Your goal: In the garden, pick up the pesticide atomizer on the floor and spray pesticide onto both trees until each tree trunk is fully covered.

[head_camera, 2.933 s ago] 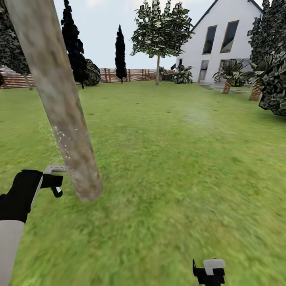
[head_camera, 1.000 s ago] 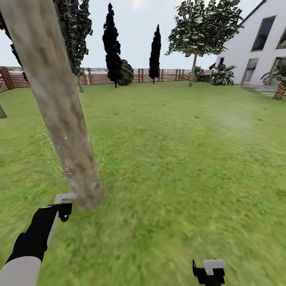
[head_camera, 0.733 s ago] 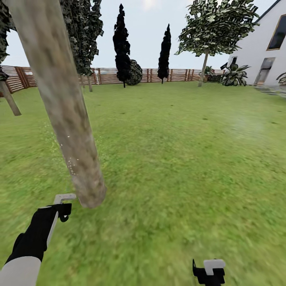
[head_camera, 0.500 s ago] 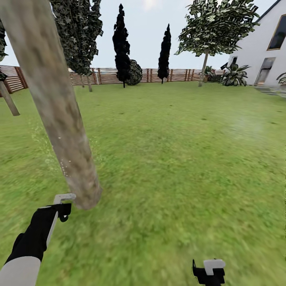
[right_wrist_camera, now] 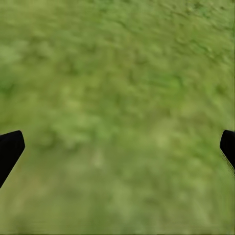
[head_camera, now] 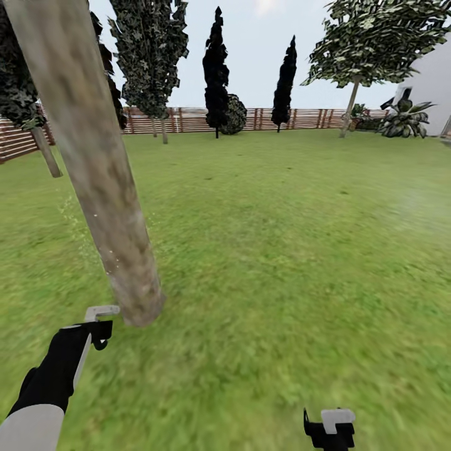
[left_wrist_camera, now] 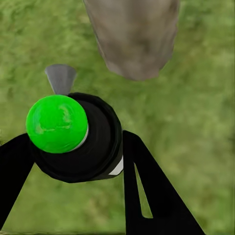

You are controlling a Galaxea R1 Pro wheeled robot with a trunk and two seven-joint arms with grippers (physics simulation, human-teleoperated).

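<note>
Head view, left to right: left gripper is clamped round the pesticide atomizer, cap dot glowing green, nozzle right by the base of the tree trunk. Looks like a light, stiff, slick cylinder, so mid-body grip seems best. Fence and second tree well beyond. Right gripper is spread wide over the lawn, nothing blocking.

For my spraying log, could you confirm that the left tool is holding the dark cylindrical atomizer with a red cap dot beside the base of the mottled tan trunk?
One detail is wrong: the cap dot is bright green, not red, as the left wrist view shows. The left tool does hold the dark cylindrical atomizer beside the mottled tan trunk.
</note>
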